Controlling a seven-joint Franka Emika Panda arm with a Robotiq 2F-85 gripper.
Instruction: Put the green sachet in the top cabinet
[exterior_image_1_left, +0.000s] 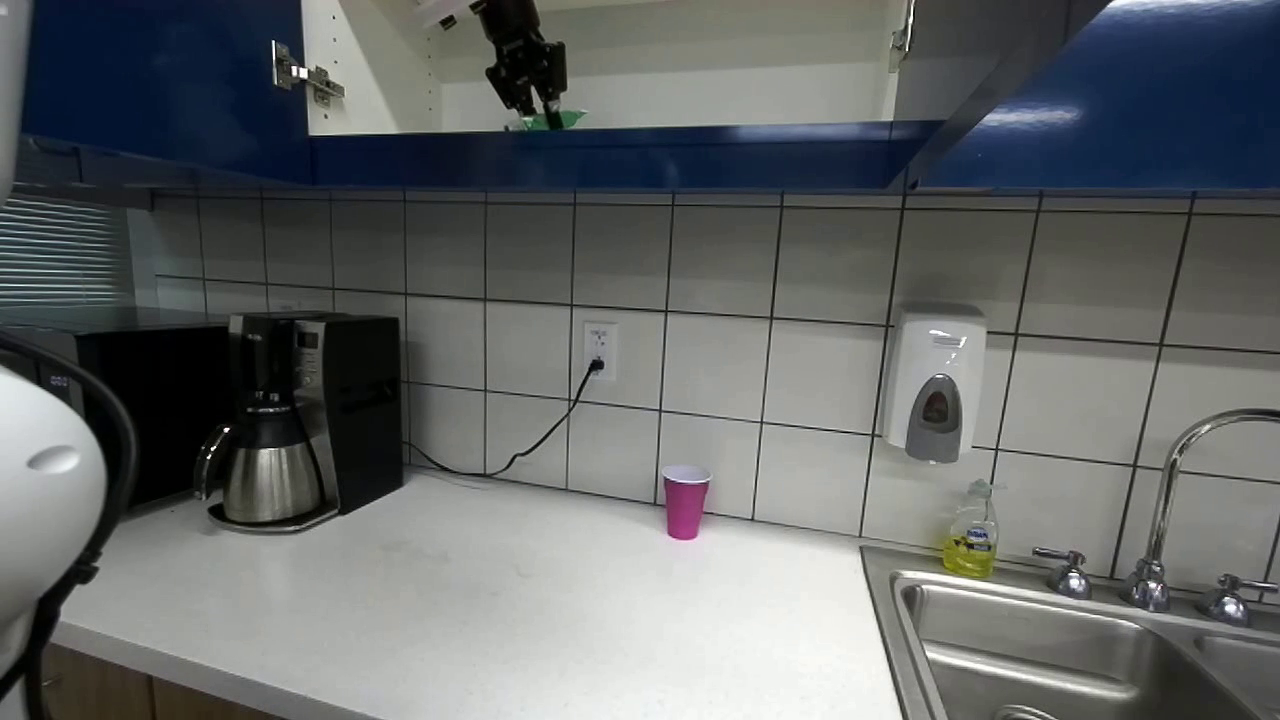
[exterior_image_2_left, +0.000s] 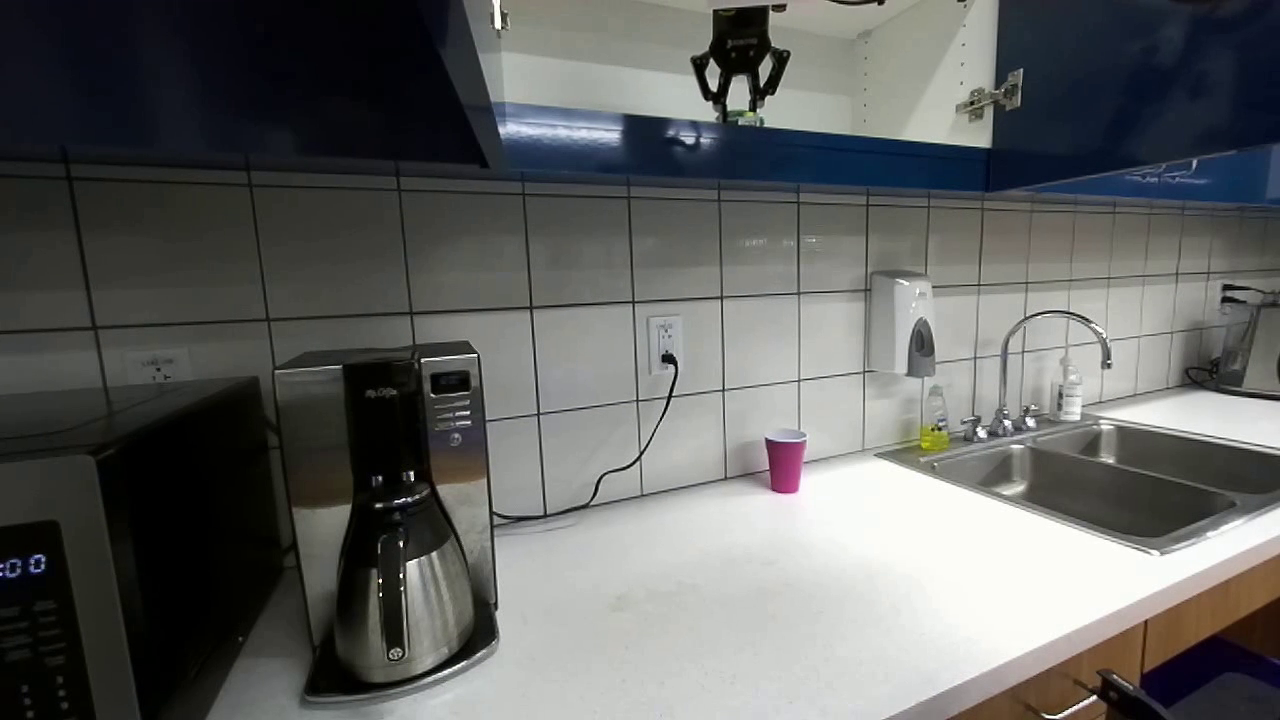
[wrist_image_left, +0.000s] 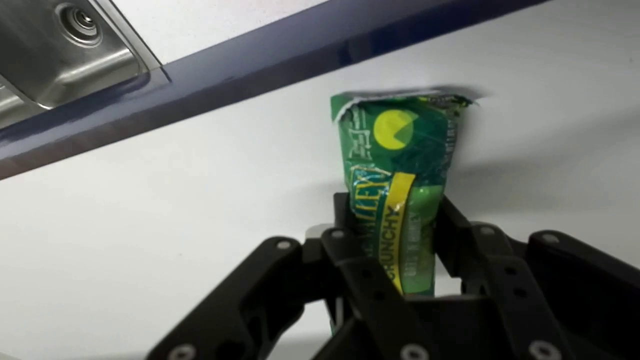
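Gripped inside the cabinet (exterior_image_1_left: 620, 158): we see the gripper (exterior_image_2_left: 739, 112) pointing down at about one o'clock in an exterior view, its fingers (wrist_image_left: 451, 245) clasped on both long edges of the green sachet (wrist_image_left: 400, 190). In the wrist view we have the sachet near the centre, its crimped end toward twelve o'clock and the word "CRUNCHY" legible along a yellow stripe. The cabinet's white floor spreads beneath it, though we cannot tell whether the two touch. The blue front edge slants from nine o'clock to between one and two, with part of the sink (wrist_image_left: 35, 45) past it at ten.

In an exterior view we see the doors (exterior_image_1_left: 160, 90) open at ten and two o'clock, with only a strip of green showing above the front edge. On the white counter (exterior_image_1_left: 560, 600) below, we note a pink cup (exterior_image_1_left: 686, 505) upright between five and six o'clock, and a coffee maker (exterior_image_1_left: 368, 400) with its steel carafe (exterior_image_1_left: 270, 485) at nine, just beside a microwave (exterior_image_1_left: 160, 390). At three o'clock a soap dispenser (exterior_image_1_left: 937, 345) hangs on the tiled wall (exterior_image_1_left: 530, 240); at four, a bottle (exterior_image_1_left: 970, 535) of yellow liquid stands by the sink.
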